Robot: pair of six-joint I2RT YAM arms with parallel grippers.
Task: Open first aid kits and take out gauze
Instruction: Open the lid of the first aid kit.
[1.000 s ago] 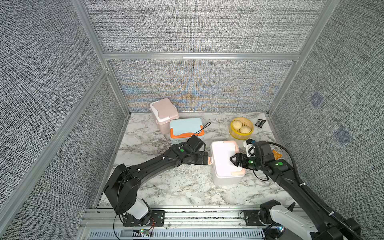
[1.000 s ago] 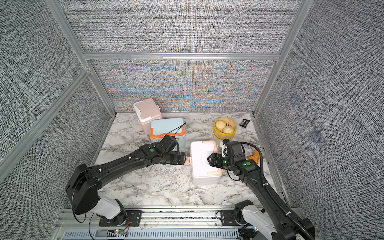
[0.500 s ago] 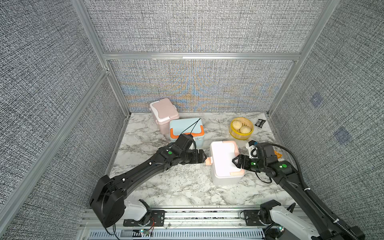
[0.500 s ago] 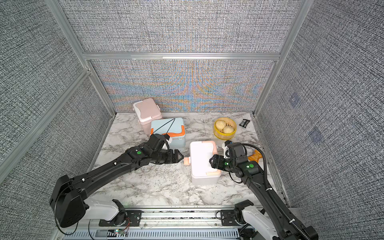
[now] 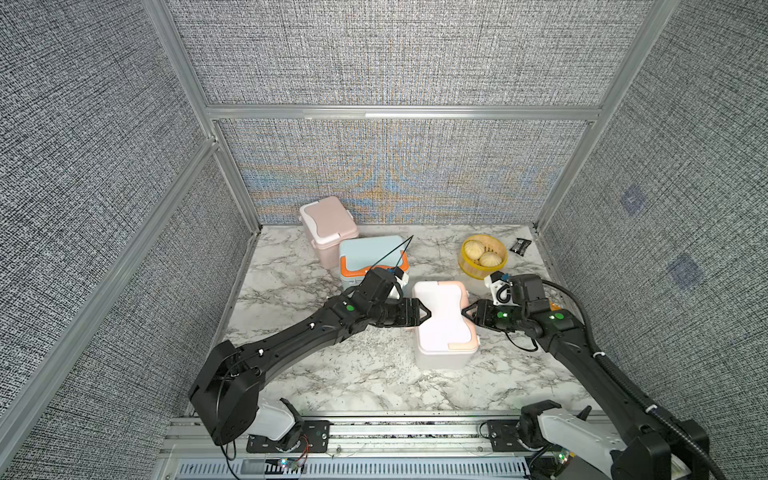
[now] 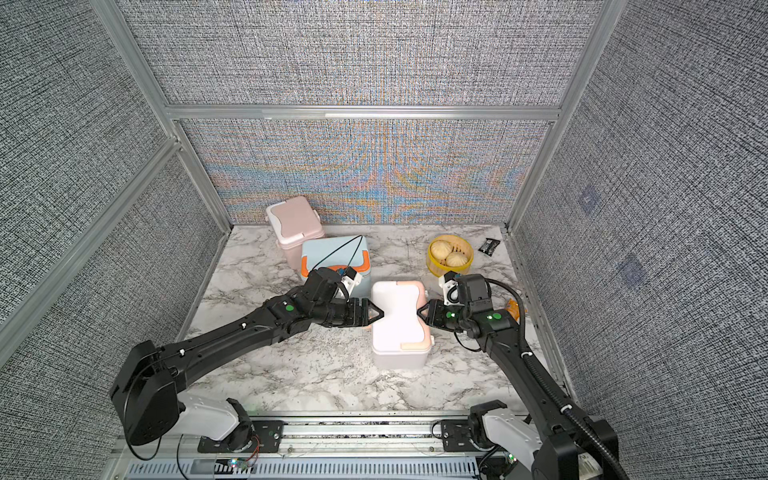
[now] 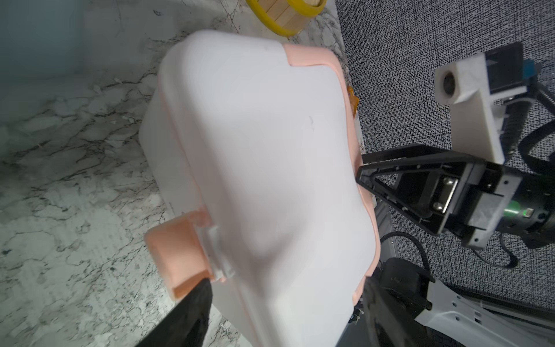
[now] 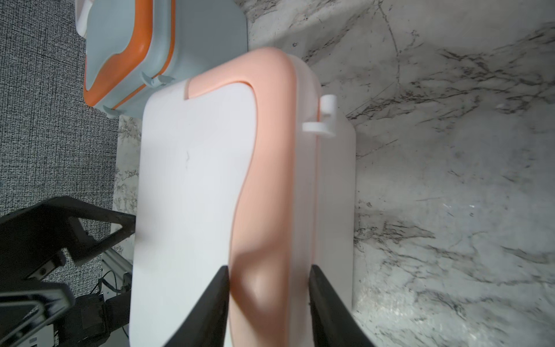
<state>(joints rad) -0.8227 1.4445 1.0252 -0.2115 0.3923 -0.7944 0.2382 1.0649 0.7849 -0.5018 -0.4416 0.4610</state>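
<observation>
Flanking the box: left gripper [image 5: 428, 311] at the 9 o'clock side and right gripper [image 5: 464, 312] at the 3 o'clock side of the white rounded plastic box with peach trim [image 5: 440, 320].
White box: stands on the marble-patterned worktop [image 5: 332, 374] just to 3 o'clock of centre, lid down, peach latch [image 5: 457, 345] on its 9 o'clock side.
Left fingers [image 7: 192, 312]: spread wide, with the box's 9 o'clock edge between them in the left wrist view. Only their ends show there, and contact with the box cannot be made out.
Right fingers [image 8: 216, 300]: about half closed, one over the peach handle band, one along the white wall below the rim. Whether they press on it cannot be told, as that edge is blurred.
Dusty pink plastic box with white trim [image 5: 326, 220]: 11 o'clock, against the back wall, lid down.
Light blue plastic box with orange trim [image 5: 370, 253]: just at 4 o'clock of the pink one, touching or nearly so, lid down. Its 6 o'clock face is partly hidden by the left arm.
Contents: hidden in all three boxes.
Round yellow basket [image 5: 473, 272]: 1 o'clock, with two pale buns [image 5: 473, 248] inside.
Small black packet [image 5: 520, 245]: far 2 o'clock corner, print too small to read.
Orange wrapper [image 6: 513, 307]: 3 o'clock edge, mostly covered by the right arm.
</observation>
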